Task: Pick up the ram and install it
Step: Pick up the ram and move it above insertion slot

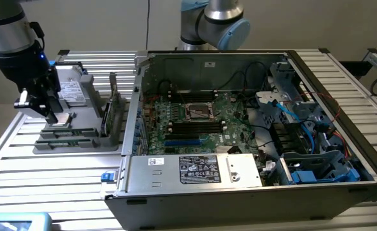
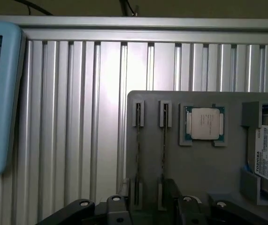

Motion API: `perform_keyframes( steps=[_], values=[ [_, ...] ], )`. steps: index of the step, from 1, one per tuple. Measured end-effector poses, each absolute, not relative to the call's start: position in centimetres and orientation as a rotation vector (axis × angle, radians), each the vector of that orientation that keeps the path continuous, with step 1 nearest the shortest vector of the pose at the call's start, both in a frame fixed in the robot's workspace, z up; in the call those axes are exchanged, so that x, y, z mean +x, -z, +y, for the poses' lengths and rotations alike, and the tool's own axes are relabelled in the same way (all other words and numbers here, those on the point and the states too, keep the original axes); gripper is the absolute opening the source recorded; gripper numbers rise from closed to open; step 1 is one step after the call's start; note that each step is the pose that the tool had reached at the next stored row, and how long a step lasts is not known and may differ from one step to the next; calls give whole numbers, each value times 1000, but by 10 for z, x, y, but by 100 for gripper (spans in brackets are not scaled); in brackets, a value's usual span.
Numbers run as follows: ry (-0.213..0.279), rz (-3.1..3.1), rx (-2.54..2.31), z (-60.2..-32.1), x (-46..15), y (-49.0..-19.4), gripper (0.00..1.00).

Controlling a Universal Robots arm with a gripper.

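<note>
Stage: pre-grasp | fingers point(image 2: 173, 199) open, empty, near ram point(image 2: 164, 140) | ram in holder point(image 2: 204, 164) | pick-up, install not yet done

Rounded silver-grey tubing on the arm point(image 1: 9, 33), matt and smooth; bulky grey joint point(image 1: 207, 17) near the bench's far edge, closed with a pale blue cap point(image 1: 236, 30); black wrist section point(image 1: 18, 65) under the tube, with a small blue light point(image 1: 43, 57) on its side; dark cable point(image 1: 38, 30) along the tube's flank; black, boxy claw point(image 1: 49, 115) with a pale silvery block point(image 1: 23, 100) on one side; from the wrist camera, black claw links point(image 2: 72, 211) dotted with round silver screw heads point(image 2: 83, 203).
</note>
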State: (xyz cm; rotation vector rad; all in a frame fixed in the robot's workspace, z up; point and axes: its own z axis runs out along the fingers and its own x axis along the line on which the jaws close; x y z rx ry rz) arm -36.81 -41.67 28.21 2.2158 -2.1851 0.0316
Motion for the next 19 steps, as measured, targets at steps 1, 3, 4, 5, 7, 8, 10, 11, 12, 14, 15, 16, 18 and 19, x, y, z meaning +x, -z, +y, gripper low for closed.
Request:
perform_keyframes(
  steps=[1, 3, 4, 5, 7, 8, 10, 11, 12, 14, 15, 16, 18, 19],
  values=[
    [-32, -2185, 2216, -417, -368, -280, 42],
    [-32, -2185, 2216, -417, -368, -277, 42],
    [-32, -2185, 2216, -418, -368, -275, 42],
    [-32, -2185, 2216, -418, -368, -273, 42],
    [-32, -2185, 2216, -419, -367, -269, 42],
    [-32, -2185, 2216, -419, -367, -267, 42],
    [-32, -2185, 2216, -420, -366, -264, 42],
    [-32, -2185, 2216, -420, -365, -262, 42],
    [-32, -2185, 2216, -420, -364, -260, 42],
    [-32, -2185, 2216, -421, -363, -256, 42],
    [-31, -2185, 2216, -422, -363, -255, 42],
    [-32, -2185, 2216, -424, -363, -253, 42],
    [-32, -2185, 2216, -428, -363, -250, 42],
    [-32, -2185, 2216, -429, -362, -248, 42]
  ],
)
